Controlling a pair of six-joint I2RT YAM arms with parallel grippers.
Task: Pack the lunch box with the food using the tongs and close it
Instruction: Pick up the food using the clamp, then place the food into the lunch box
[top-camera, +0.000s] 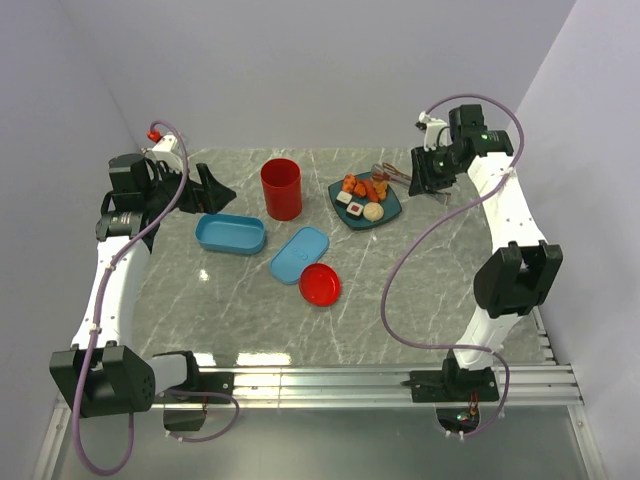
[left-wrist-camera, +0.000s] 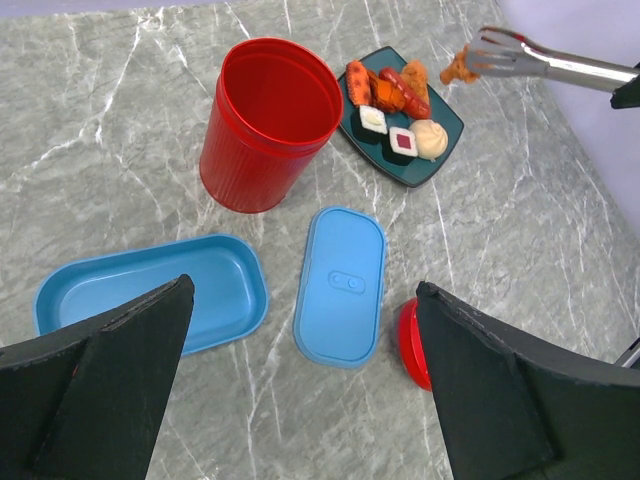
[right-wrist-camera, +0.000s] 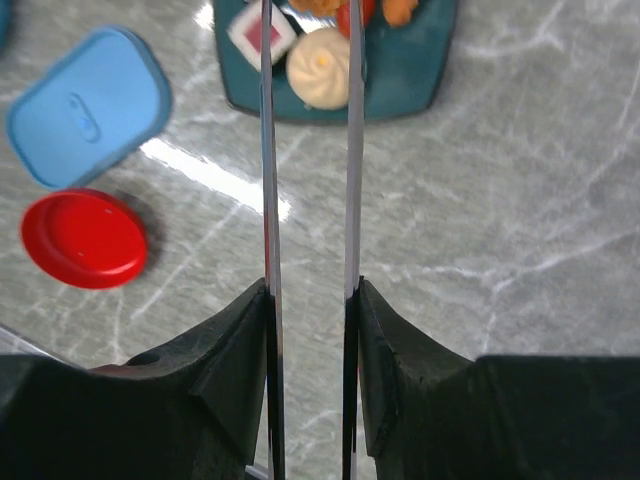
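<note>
The light-blue lunch box (top-camera: 230, 233) lies open with nothing in it, and its lid (top-camera: 300, 254) lies flat on the table beside it. The food (top-camera: 362, 197) sits on a dark teal plate (top-camera: 391, 207): orange chunks, white rolls and a beige ball (right-wrist-camera: 320, 68). My right gripper (top-camera: 430, 172) is shut on the silver tongs (left-wrist-camera: 545, 62), one finger pressed against each arm (right-wrist-camera: 266, 150). The tong tips hold an orange chunk (left-wrist-camera: 458, 68) just above the plate's far edge. My left gripper (top-camera: 212, 188) hangs wide open above the table behind the box (left-wrist-camera: 150, 290) and holds nothing.
A tall red cup (top-camera: 281, 188) stands between the box and the plate. A round red lid (top-camera: 320, 285) lies in front of the blue lid (left-wrist-camera: 342, 285). White walls close in the table on three sides.
</note>
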